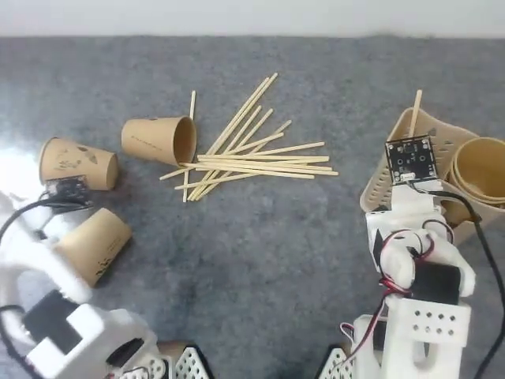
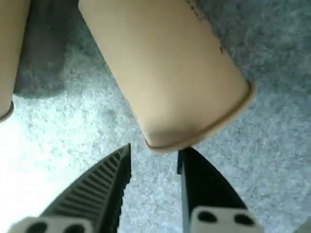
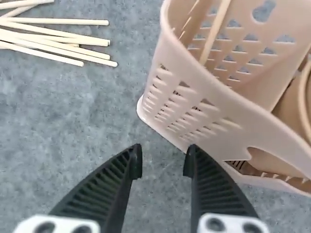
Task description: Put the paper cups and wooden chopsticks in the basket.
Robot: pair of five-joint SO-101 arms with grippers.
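Left gripper (image 2: 155, 151) spread, empty, just short of a paper cup (image 2: 165, 73) rim. Right gripper (image 3: 164, 155) spread beside the basket (image 3: 218, 116). Print on the cups is too small to read.

High view: light is diffuse and even over most of the counter (image 1: 260, 260). Glare burns out its edge beside the left arm (image 1: 47, 300). The chopsticks (image 1: 252, 158) cast thin, soft shadows.
Left wrist view: counter washed white near the left tool (image 2: 155, 151); dark shadow beside the paper cup (image 2: 165, 73).
Right wrist view: faint shadow under the basket (image 3: 194, 97).
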